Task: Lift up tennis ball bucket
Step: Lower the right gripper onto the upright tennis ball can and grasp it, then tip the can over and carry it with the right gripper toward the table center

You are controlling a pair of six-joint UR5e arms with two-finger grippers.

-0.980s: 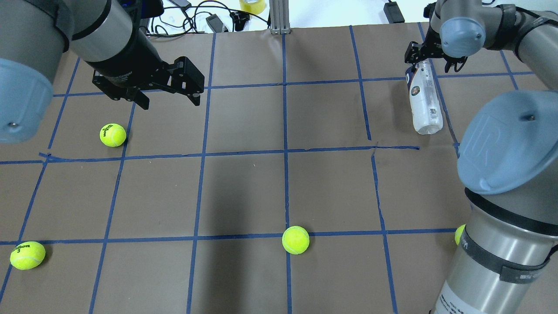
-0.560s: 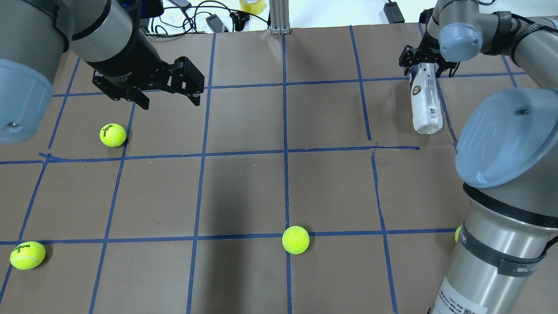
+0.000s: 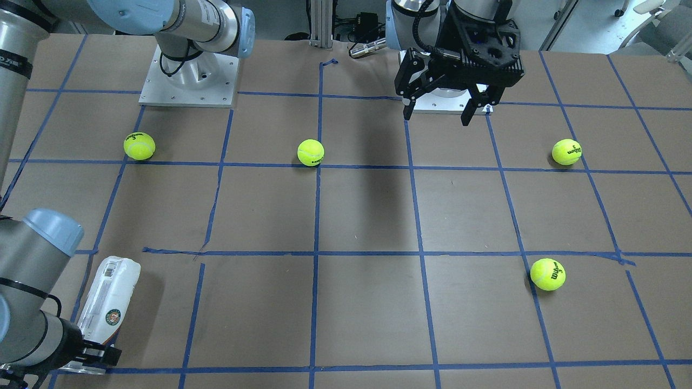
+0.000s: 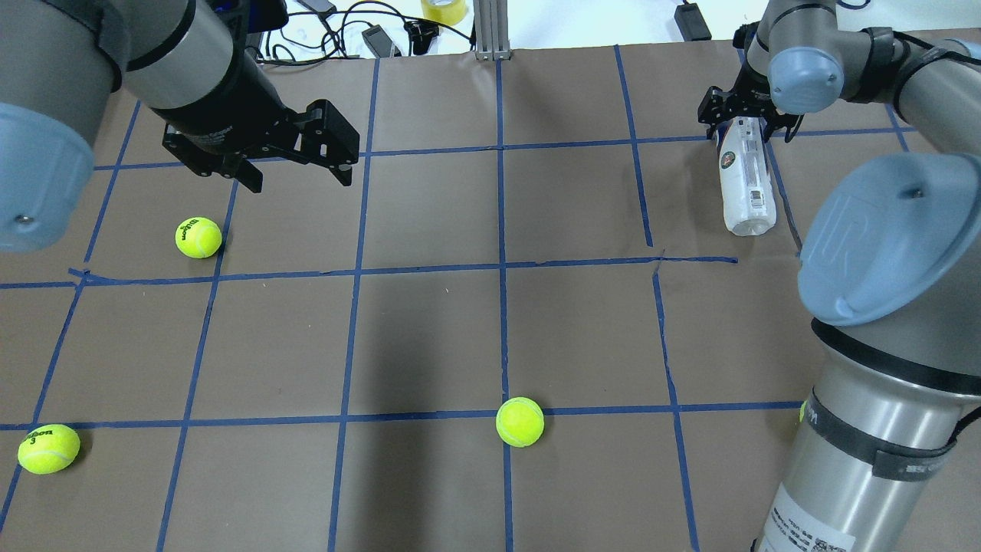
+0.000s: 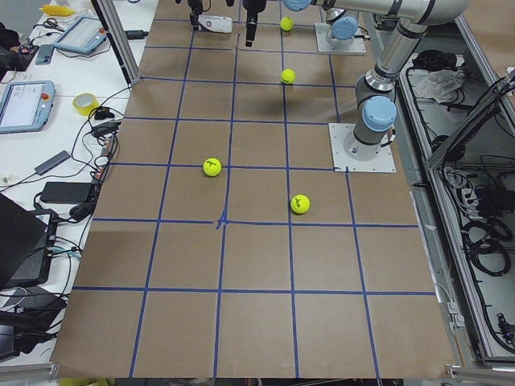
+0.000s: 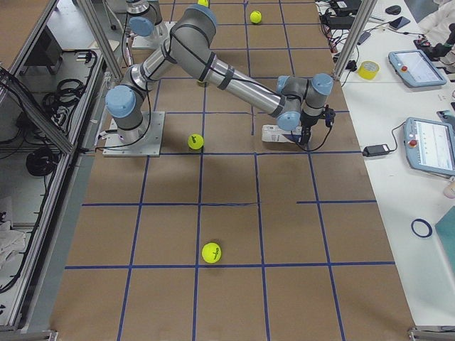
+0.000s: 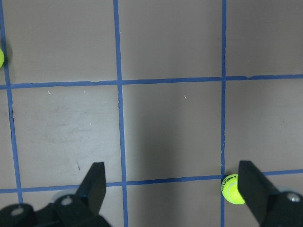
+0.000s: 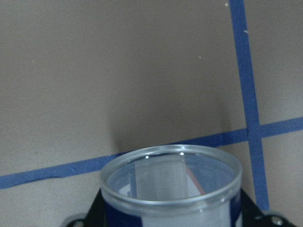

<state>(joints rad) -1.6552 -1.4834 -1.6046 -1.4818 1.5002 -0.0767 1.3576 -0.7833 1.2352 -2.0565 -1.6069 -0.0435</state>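
Two black gripper fingers stand wide apart above the brown, blue-taped table. A yellow-green tennis ball sits partly behind the right-hand finger; another ball peeks in at the left edge.

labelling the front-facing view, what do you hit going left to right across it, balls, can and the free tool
Clear plastic tennis ball bucket with white label → yellow-green tennis ball at far left → yellow-green tennis ball near centre → black left tool → lower yellow-green tennis ball → yellow-green tennis ball at far right.
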